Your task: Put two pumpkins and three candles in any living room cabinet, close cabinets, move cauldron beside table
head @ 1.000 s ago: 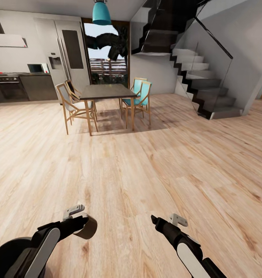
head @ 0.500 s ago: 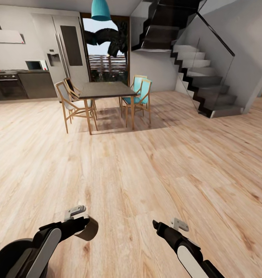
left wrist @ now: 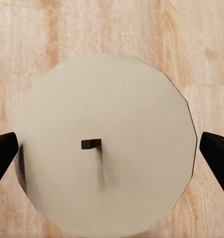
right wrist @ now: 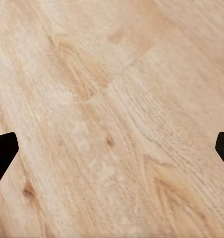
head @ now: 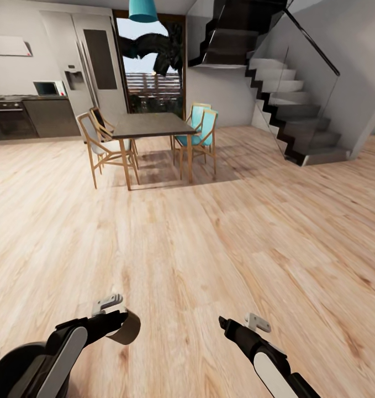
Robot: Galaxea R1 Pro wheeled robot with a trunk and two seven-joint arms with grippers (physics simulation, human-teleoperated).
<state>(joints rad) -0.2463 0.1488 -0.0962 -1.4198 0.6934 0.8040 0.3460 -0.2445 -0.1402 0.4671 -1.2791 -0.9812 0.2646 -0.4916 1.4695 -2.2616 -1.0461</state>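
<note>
The left pincer [head: 118, 326] clasps a candle [left wrist: 104, 148] above the wooden floor [head: 209, 232]; the right pincer [head: 226, 322] looks spread, nothing in it.

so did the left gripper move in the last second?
Yes. Left gripper holds the candle at the same spot in the head view; the body moved and carried it along.

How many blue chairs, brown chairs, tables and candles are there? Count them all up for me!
Blue chairs: 2
Brown chairs: 2
Table: 1
Candle: 1
Total: 6
</note>
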